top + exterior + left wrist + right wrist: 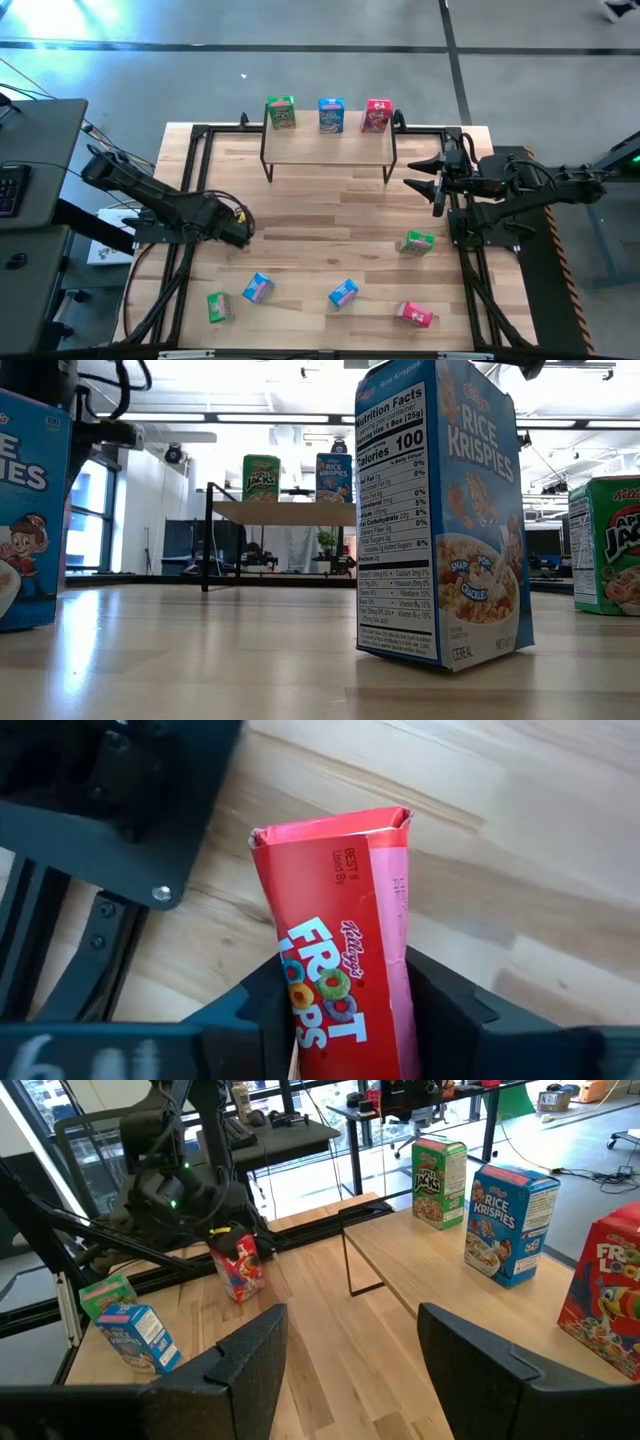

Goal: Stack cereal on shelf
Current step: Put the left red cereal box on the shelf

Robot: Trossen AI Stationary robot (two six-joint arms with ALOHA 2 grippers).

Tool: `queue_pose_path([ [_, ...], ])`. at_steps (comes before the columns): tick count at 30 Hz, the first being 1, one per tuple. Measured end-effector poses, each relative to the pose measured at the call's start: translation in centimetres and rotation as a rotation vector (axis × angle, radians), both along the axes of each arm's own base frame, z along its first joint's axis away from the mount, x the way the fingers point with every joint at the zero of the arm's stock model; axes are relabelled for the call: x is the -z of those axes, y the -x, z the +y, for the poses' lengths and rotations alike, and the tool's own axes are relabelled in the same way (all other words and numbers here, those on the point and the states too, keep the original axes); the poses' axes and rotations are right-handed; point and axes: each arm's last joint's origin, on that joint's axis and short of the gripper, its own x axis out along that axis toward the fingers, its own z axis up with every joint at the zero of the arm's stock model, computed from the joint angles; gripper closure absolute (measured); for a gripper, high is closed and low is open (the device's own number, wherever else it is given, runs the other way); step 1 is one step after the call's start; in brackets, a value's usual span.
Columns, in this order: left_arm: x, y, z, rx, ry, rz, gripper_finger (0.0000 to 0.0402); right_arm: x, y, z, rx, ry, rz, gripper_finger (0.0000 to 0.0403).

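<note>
On the table [330,225], a red Froot Loops box [345,970] is clamped between the left gripper [345,1020] fingers, closed onto its sides. Only the upper part is held, so it could tilt and slip when lifted to the shelf [328,140]. The right gripper [350,1360] is held half-open, empty. "Rice Krispies" and "Apple Jacks" are legible elsewhere.

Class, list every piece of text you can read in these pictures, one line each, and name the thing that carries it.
"Nutrition Facts", "Calories 100", "RICE KRISPIES", "SNAP! POP! CRACKLE!", "CEREAL": near blue box, low view.
"Kellogg's FROOT LOOPS", "BEST If Used By": red box between the left gripper fingers.
"RICE KRISPIES": blue box on the shelf.
"JACKS": green box on the shelf.
"FROOT LOOPS", partly cut off: red box on the shelf.
Nutrient rows and ingredients: too small to read.
</note>
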Motion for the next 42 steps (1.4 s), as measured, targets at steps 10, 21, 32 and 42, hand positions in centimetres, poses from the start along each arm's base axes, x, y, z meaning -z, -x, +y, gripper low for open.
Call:
queue_pose_path([
  [10,-3.7,-1.3,0.2,0.434,0.010,-0.076,0.0259,0.0,0.0,0.0,-0.001,0.000,0.000,0.0185],
  [21,-7.5,-3.2,3.1,0.954,-0.071,-0.063,0.0259,0.0,0.0,0.0,-0.006,-0.001,0.000,0.0185],
  [32,-9.4,-5.1,6.3,1.332,-0.226,-0.089,0.0259,0.0,0.0,0.0,-0.003,-0.001,0.000,0.0185],
  [42,-9.8,-6.0,8.1,1.609,-0.317,-0.101,0.0259,0.0,0.0,0.0,0.001,0.000,0.000,0.0185],
])
